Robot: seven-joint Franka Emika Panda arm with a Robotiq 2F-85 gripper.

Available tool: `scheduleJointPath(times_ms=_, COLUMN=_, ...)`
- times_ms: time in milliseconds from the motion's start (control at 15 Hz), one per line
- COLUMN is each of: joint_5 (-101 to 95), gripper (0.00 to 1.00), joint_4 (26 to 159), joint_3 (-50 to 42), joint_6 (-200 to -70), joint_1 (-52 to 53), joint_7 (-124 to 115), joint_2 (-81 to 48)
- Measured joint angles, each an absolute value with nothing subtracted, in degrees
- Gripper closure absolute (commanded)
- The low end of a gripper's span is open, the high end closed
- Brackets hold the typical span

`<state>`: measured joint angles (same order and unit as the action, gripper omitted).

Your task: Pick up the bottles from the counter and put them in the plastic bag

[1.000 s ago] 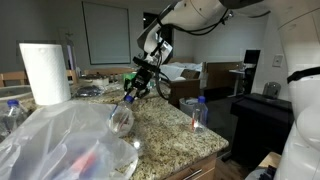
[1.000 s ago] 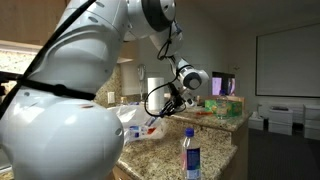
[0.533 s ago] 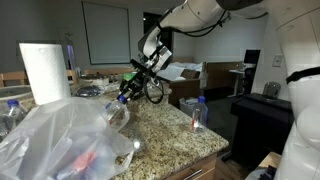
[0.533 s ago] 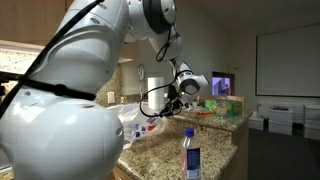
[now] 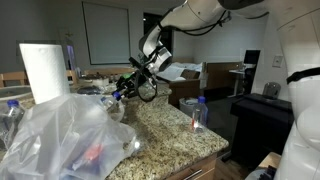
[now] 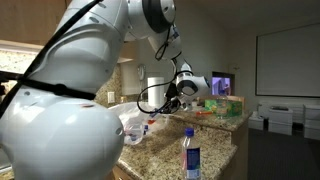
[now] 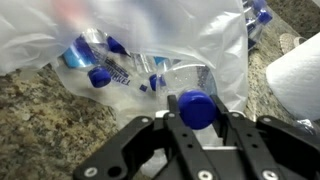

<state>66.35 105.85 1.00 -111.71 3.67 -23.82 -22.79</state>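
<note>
Gripper [image 7: 197, 120]: fingers pinched tight on a blue-capped bottle [image 7: 196, 104], hanging right above the plastic bag [image 7: 150, 40]!
Bagged bottles [image 7: 100, 68]: lying inside the bag, blue caps showing through.
Lone bottle [image 5: 197, 113]: upright on the counter [image 5: 165, 128], well apart from the bag.
Paper towel roll [image 5: 45, 72]: standing just behind the bag.

Blue-capped clear bottles [image 5: 198, 112], whitish translucent bag [image 5: 60, 135], speckled beige-brown counter [image 5: 165, 128].
</note>
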Motion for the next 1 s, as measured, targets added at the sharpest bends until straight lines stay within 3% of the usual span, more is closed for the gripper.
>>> scheduleJointPath(times_ms=533, joint_5=66.4, gripper=0.9, joint_4=108.7, joint_3=4.8, joint_6=-111.4, joint_1=8.8, joint_7=-27.1, joint_2=-23.1)
scheduleJointPath(times_ms=600, joint_5=66.4, gripper=0.4, joint_4=108.8, joint_3=5.0, joint_6=-111.4, joint_1=9.1, joint_7=-27.4, joint_2=-23.3)
scheduleJointPath(times_ms=733, joint_5=66.4, gripper=0.34, joint_4=108.8, joint_3=5.3, joint_6=-111.1, joint_1=9.4, joint_7=-27.7, joint_2=-23.7)
scheduleJointPath(times_ms=1000, joint_5=66.1, gripper=0.08, joint_4=108.7, joint_3=5.2, joint_6=-109.2, joint_1=9.5, joint_7=-27.7, joint_2=-23.6)
